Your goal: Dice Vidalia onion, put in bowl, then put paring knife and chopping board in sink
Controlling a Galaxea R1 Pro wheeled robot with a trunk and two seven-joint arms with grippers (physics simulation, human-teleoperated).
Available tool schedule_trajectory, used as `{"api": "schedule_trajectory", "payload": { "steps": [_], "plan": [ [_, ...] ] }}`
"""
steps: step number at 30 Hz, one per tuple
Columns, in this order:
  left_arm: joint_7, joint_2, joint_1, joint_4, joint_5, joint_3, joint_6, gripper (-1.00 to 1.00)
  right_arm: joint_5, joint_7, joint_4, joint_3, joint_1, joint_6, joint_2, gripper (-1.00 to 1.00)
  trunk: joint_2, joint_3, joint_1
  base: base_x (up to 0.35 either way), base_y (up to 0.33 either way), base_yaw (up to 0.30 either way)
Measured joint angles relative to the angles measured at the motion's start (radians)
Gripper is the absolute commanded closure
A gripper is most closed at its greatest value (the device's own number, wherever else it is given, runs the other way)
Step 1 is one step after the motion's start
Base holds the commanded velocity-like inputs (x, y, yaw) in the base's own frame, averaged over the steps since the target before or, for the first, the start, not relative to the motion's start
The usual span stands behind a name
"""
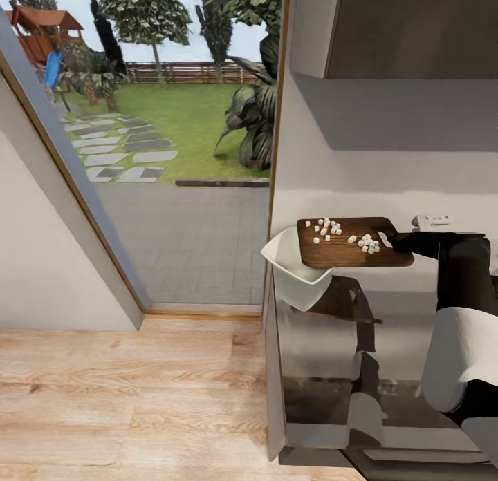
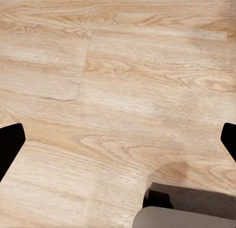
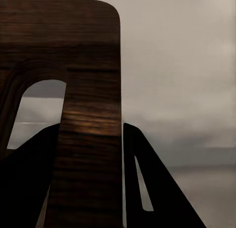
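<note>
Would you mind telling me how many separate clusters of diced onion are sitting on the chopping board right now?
2. One cluster of diced onion lies toward the bowl end of the chopping board; the other cluster lies nearer the right gripper holding the board. Some cubes may have blurred together.

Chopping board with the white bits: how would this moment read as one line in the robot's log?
right gripper: shut on chopping board, lifted | diced onion: on board | bowl: under board's end, tilted | left gripper: open, over floor
</note>
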Motion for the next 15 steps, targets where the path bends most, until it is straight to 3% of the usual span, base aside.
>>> {"api": "schedule_trajectory", "payload": {
  "steps": [15],
  "plan": [
    [0.000, 0.000, 0.000, 0.000, 0.000, 0.000, 0.001, -1.00, 0.000, 0.000, 0.000, 0.017, 0.000, -0.001, 0.003, 1.00, 0.091, 0.041, -0.050, 0.000, 0.000, 0.000]
  ]
}}
